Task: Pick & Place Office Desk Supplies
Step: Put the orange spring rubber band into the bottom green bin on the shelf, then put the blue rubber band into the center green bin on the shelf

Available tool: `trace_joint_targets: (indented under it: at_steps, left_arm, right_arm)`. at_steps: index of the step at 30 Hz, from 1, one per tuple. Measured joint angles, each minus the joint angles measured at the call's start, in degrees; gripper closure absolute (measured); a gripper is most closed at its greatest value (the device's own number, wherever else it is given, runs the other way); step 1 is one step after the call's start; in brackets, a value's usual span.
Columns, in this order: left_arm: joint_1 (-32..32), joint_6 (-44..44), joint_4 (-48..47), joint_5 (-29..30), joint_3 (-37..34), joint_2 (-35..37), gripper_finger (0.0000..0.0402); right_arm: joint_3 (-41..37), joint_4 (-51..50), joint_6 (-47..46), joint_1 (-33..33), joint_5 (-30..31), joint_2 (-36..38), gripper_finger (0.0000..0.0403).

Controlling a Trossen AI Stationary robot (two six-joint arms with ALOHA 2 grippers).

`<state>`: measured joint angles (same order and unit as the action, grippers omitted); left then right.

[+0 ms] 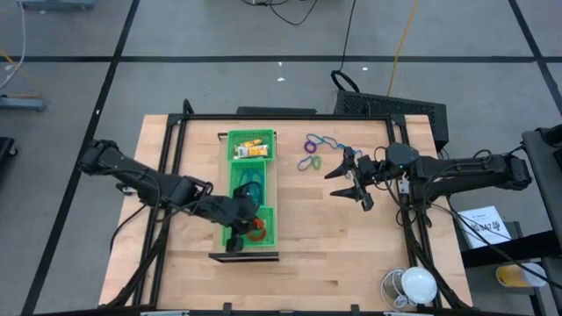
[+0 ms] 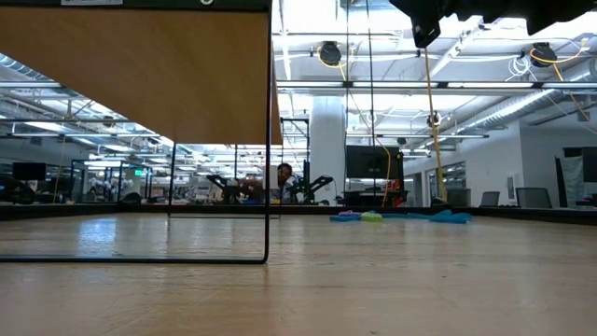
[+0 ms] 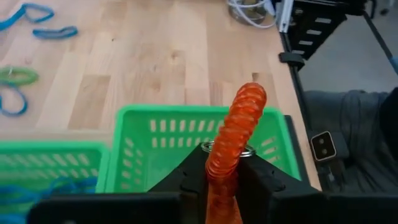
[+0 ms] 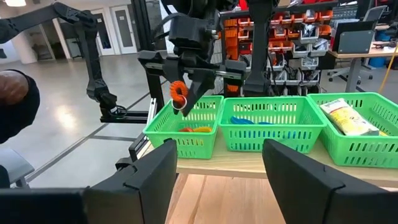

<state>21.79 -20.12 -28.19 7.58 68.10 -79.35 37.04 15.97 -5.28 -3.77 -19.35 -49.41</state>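
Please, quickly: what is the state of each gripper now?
Left gripper: shut on an orange-red coiled loop, above the green plastic tray.
Right gripper: open, empty.

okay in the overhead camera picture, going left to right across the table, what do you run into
Left pincer holding an orange-red coil loop over the green tray → loose loops in purple, blue and green on the wood → right pincer, open and empty.
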Motion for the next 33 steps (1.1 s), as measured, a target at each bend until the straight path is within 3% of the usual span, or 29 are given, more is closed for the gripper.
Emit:
trace_joint_targets:
  at_steps: [7, 12, 17, 22, 27, 33]
  left_arm:
    - [-0.8, -3.6, -1.7, 0.7, 0.0, 0.0, 0.0267]
    - [-0.8, -2.5, -1.5, -1.4, 0.0, 0.0, 0.0195]
    - [-1.0, -1.0, -1.8, -2.4, 0.0, 0.6, 0.0151]
    - [-1.6, 2.2, -1.8, -2.8, 0.0, 4.3, 0.0129]
    - [-0.9, 8.6, -1.4, 2.5, -0.3, 9.2, 0.0122]
    - [0.8, 11.9, 7.1, 8.2, -10.1, 19.0, 0.0121]
  right_arm:
    - [0.0, 0.0, 0.0, 0.0, 0.0, 0.0, 0.0177]
    - [0.0, 0.0, 0.0, 0.0, 0.0, 0.0, 0.0177]
    - [0.0, -0.1, 0.0, 0.0, 0.0, 0.0, 0.0181]
    - [0.0, -0.1, 0.0, 0.0, 0.0, 0.0, 0.0181]
    - [0.0, -1.3, 0.0, 0.0, 0.1, 0.0, 0.0181]
    - [0.0, -7.2, 0.1, 0.0, 7.5, 0.0, 0.0181]
